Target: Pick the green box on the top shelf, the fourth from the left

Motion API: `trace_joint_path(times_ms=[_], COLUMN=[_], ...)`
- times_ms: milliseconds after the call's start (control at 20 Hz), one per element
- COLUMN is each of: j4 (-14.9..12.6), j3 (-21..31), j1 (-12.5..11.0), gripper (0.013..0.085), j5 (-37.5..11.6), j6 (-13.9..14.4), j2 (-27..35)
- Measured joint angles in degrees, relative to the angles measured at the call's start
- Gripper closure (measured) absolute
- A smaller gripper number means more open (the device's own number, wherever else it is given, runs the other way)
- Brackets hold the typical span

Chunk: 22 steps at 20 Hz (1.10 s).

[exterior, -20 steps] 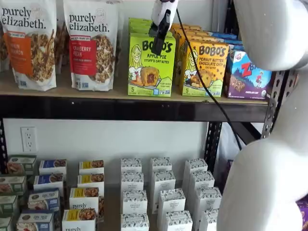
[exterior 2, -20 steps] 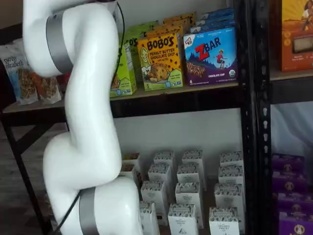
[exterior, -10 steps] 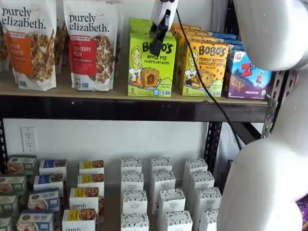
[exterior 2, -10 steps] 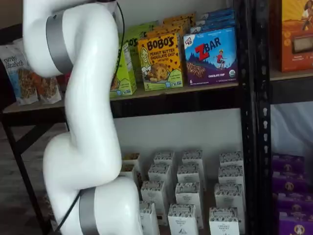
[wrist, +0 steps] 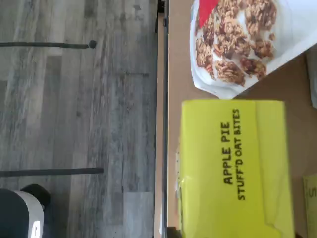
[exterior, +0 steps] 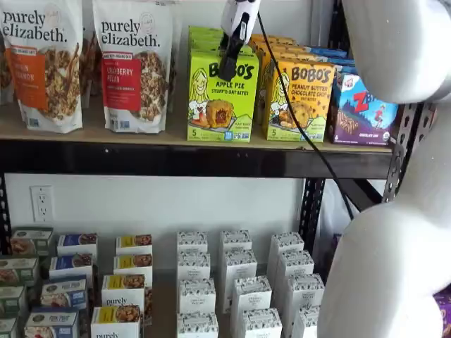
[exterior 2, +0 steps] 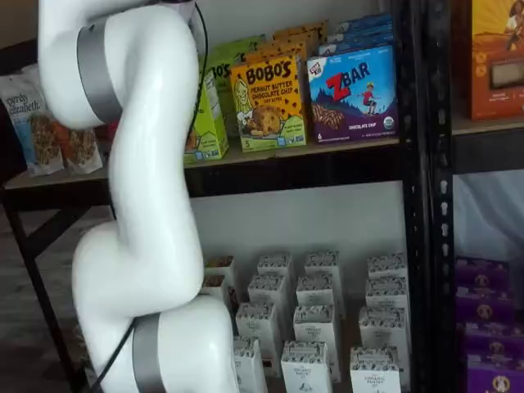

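The top shelf (exterior: 176, 137) runs under the gripper (exterior: 227, 69), and the green box (exterior: 221, 95) stands on it right below and behind the black fingers, its front face square to the aisle; the wrist view looks straight down on the green box (wrist: 233, 168), lid reading "APPLE PIE", close to the board's front edge. The step in hand looks like the grasp itself; the fingers hang over the box's upper front, yet only a side-on dark shape shows, so I cannot tell whether they are wide, narrow or already pressing on the carton. Next move, I judge: finish closing on the box, then draw it up and forward without tilting it. Around it: the granola bag (exterior: 135, 63) stands just to one side of the gripper, its corner near the box; the yellow-orange Bobo's box (exterior: 299, 98) stands just to the other side, close enough to be dragged along; the ZBar box (exterior: 363, 109) sits beyond that, and the cable (exterior: 296, 116) trails across those fronts.
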Motion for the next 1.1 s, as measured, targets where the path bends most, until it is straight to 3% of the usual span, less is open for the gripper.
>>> trace_joint_path(times_ms=[550,900,1100], j4=[0.0,0.2,0.2], j3=[-0.4,-0.2,-0.2], j1=[0.0,0.0,0.1], gripper=[0.0530,0.0690,0.0690], j5=[0.0,-0.4,-0.6], j6=[0.1,0.1,0.1], j2=[0.1,-0.1,-0.1])
